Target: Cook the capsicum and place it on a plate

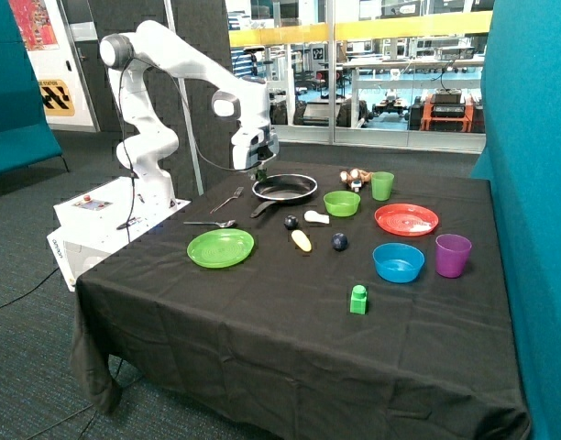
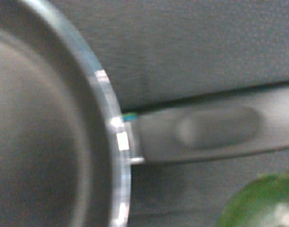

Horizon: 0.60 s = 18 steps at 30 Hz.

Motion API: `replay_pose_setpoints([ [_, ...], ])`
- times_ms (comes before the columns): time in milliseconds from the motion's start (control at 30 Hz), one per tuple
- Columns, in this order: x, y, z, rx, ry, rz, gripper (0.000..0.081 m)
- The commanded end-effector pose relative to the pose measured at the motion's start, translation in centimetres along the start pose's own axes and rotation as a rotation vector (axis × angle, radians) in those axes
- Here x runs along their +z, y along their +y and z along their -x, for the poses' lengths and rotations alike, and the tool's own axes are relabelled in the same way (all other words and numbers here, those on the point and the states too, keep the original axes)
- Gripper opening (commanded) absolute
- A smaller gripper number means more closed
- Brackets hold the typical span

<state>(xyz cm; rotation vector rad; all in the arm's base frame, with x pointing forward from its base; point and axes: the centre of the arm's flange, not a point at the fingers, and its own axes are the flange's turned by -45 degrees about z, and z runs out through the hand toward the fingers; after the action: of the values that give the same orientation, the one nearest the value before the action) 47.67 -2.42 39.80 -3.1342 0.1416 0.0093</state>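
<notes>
Black cloth covers the table (image 1: 262, 348). Nearest on it is a small green block (image 1: 357, 299). A bit farther, on the left, lies the flat green plate (image 1: 221, 247), with nothing on it. Farther still sits the frying pan (image 1: 284, 187), also with no food in it.

The claw (image 1: 259, 168) hangs just above the pan's near left rim, beside the handle (image 2: 215, 130). In the wrist view the capsicum (image 2: 258, 203) shows as a green lump close to the camera, over the cloth and not over the pan. It is in the claw, and the claw is holding it, but it cannot be told how wide or narrow the claw is.

If the capsicum is let go here, it could hit the rim or the handle, bounce off and roll away across the cloth. So the cooking looks not done yet.
</notes>
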Motion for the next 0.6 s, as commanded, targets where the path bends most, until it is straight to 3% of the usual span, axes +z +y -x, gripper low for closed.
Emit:
replay_pose_setpoints([
  [0, 0.6, 4.8, -0.2, 0.123, 0.0064, 0.0036, 0.0000],
  [567, 3.3, 11.3, 0.0, 0.267, 0.0066, 0.0031, 0.0000],
])
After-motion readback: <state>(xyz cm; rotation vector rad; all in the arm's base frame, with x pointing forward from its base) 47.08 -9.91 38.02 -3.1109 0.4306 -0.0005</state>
